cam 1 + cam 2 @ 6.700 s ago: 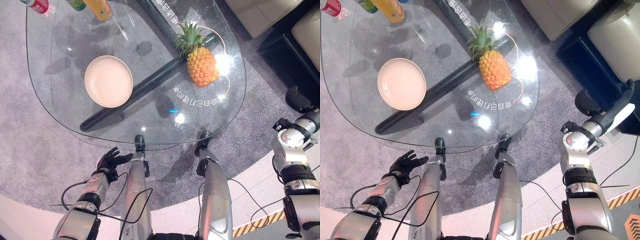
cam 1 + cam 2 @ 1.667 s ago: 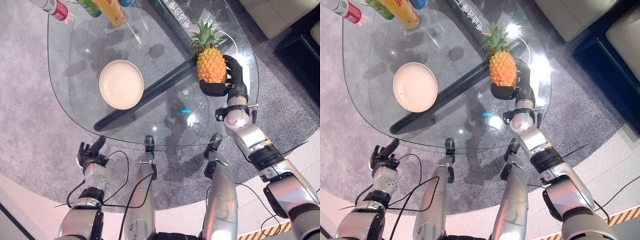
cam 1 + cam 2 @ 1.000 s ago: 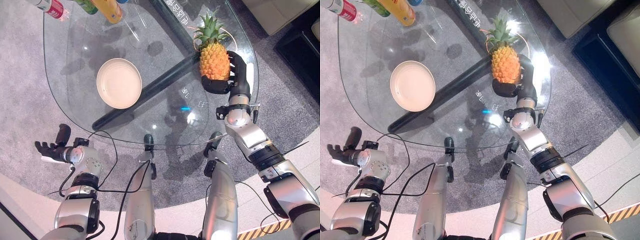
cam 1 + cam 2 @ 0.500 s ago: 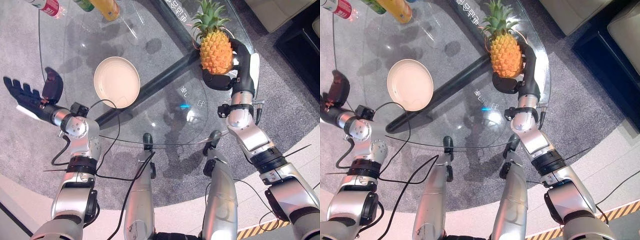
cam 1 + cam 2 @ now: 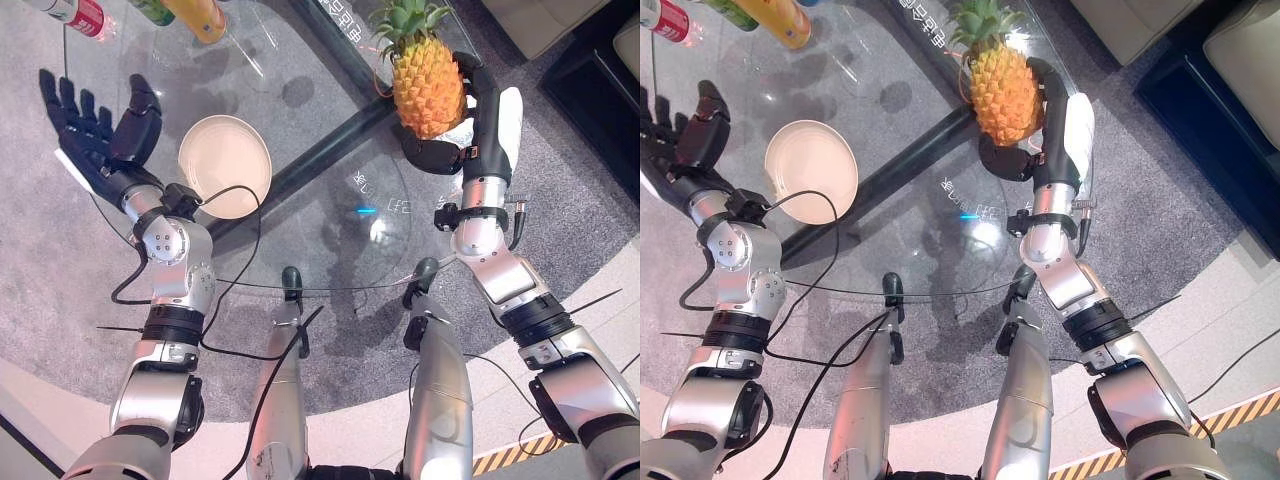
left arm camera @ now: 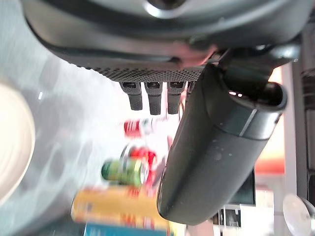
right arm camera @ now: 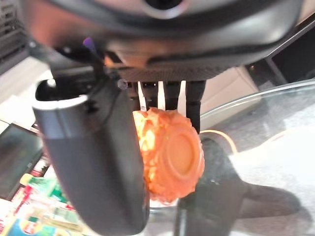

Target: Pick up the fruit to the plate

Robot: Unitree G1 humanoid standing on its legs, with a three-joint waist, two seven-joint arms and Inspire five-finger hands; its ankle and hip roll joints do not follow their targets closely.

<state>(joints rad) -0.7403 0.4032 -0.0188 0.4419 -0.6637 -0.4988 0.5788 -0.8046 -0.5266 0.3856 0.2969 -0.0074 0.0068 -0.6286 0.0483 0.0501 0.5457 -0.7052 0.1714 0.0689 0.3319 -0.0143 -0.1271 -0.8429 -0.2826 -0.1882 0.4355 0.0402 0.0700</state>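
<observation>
One pineapple (image 5: 428, 88) held clear of the glass table (image 5: 330, 215).
Right hand (image 5: 470, 115) clasps it, its base facing the right wrist view; left hand (image 5: 100, 125) splayed, empty, raised near plate (image 5: 225, 165).

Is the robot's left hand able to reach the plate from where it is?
Probably yes. The left hand, fingers spread and holding nothing, is raised well above the table near the plate, with nothing between them. The right hand holds the pineapple.

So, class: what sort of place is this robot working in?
Probably a lounge or showroom: a glass coffee table on grey carpet, a pale sofa beyond it, and drink bottles by a plate.
</observation>
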